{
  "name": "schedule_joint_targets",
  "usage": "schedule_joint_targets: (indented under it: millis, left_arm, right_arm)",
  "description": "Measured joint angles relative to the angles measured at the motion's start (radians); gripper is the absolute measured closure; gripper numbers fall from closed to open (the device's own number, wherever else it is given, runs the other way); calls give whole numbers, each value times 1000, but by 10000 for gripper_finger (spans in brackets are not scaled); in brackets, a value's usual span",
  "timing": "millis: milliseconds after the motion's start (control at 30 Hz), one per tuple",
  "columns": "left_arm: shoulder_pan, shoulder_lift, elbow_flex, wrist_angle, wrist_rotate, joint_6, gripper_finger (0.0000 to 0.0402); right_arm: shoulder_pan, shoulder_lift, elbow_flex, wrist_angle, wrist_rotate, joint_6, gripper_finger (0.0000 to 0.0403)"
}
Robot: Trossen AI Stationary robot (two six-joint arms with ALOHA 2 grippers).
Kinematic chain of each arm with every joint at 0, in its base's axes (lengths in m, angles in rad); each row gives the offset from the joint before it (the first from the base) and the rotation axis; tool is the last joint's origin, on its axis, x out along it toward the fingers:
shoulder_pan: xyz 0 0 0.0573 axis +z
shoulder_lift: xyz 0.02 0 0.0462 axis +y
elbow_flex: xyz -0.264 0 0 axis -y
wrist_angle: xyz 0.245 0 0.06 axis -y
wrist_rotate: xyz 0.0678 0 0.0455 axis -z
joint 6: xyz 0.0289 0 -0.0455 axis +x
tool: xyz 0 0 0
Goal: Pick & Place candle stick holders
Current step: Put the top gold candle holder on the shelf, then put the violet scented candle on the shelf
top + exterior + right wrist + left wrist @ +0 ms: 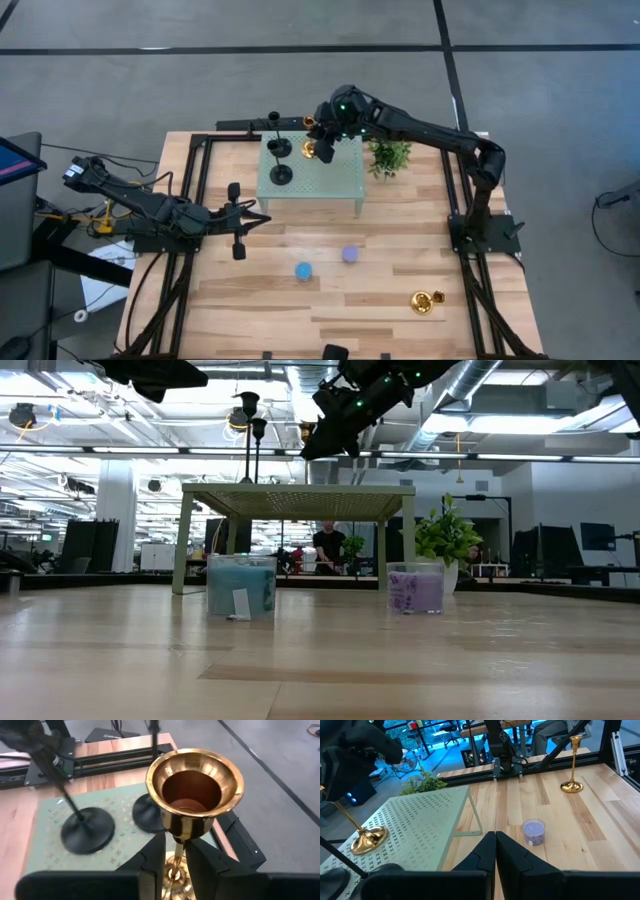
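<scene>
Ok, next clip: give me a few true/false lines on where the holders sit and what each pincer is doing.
1. Two black holders stand on the green stand. True.
2. A gold holder stands on the table, off the stand. True.
3. The left pincer holds a gold holder. False: it is shut on nothing, beside the stand.
4. The right pincer is around the stem of a gold holder on the stand. True.
5. The plant sits on the stand. False: it is on the table beside it.
</scene>
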Motion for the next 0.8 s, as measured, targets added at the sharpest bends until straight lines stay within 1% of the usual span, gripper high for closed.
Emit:
schedule_joint_targets:
  millis: [133, 367, 600, 667, 800]
  left_arm:
    - [0, 0, 0, 0, 0, 0, 390]
    - [0, 0, 0, 0, 0, 0, 390]
    - [0, 0, 0, 0, 0, 0, 390]
    - [0, 0, 0, 0, 0, 0, 390]
    - [0, 0, 0, 0, 0, 0, 390]
  right_arm:
    - [8, -48, 0, -67, -7, -12, 336]
    - [27, -169, 0, -262, -3, -36, 335]
    - [51, -273, -1, -506, -3, -29, 334]
    - [68, -307, -31, -514, -2, -29, 334]
    - [104, -379, -143, -442, 18, -29, 335]
